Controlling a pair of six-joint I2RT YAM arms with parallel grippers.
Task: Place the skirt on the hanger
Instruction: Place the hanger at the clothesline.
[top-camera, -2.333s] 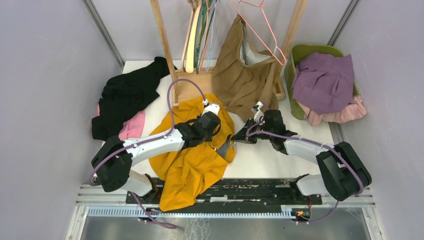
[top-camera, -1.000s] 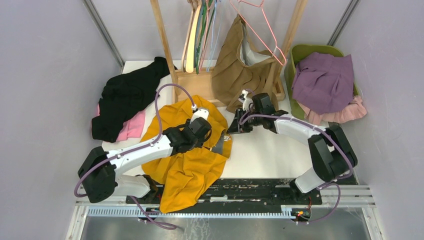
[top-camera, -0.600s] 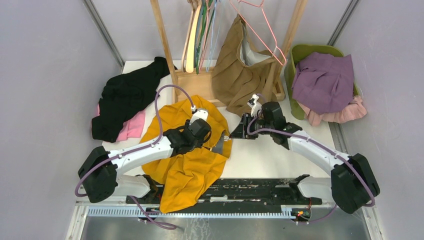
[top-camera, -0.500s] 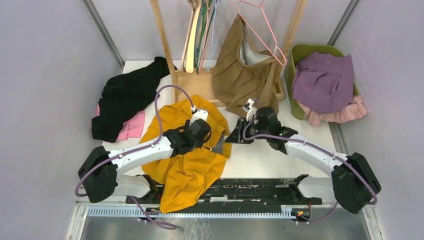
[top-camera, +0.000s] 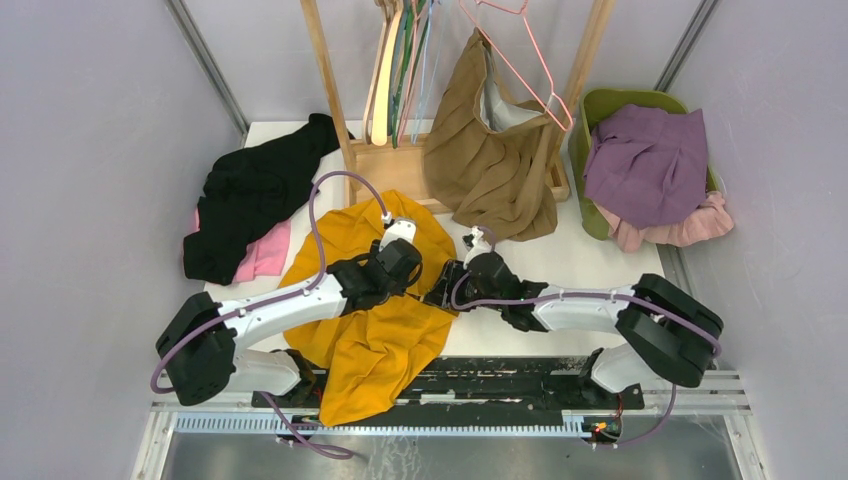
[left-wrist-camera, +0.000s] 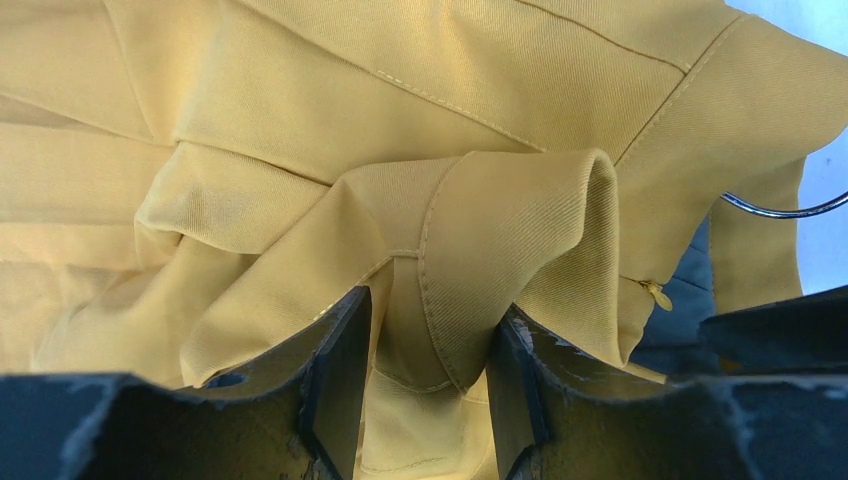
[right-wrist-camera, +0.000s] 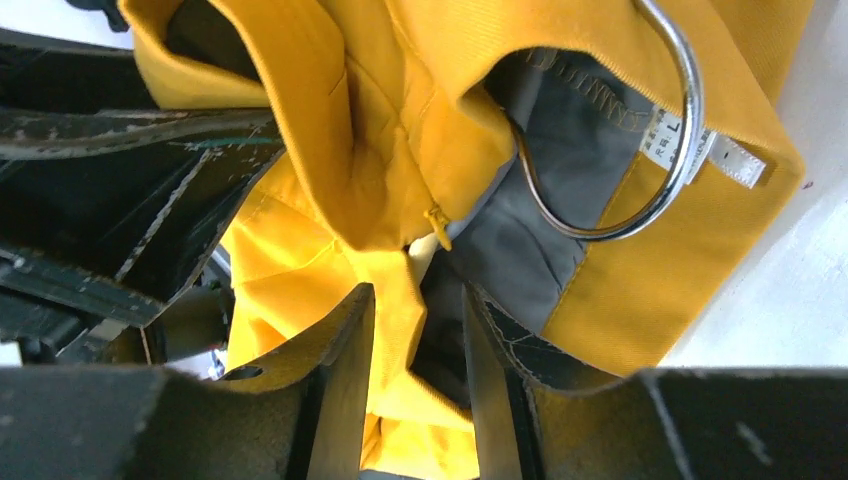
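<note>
Skirt (top-camera: 385, 320) lies bunched on the table (top-camera: 575, 265), centre, between my two arms. My left gripper (left-wrist-camera: 430, 315) is narrow and pinched on a thick fold of waistband; cloth fills the gap and both fingers touch it. My right gripper (right-wrist-camera: 417, 300) is at the waist opening, with the yellow edge by the zip pull (right-wrist-camera: 437, 222) and some grey lining (right-wrist-camera: 570, 160) between the fingers. Cannot tell if it is clamped or just straddling.

The hanger hook (right-wrist-camera: 688, 130), a chrome loop, lies across the lining at the open waist. The rest of the hanger is hidden under cloth, so I cannot tell how far in it sits.

Step in hand, as I judge it: open the waist and seat it on the hanger.

- Hold the left pinch firm as the anchor; don't let the fold slip.
- Right side: take one layer of waistband only, not the lining too.
- Pull the two grips apart, gently, to spread the waist.
- Leave the hook free, poking out of the opening.

Risk: snagging the zip pull, or dragging the hanger out with the cloth.
</note>
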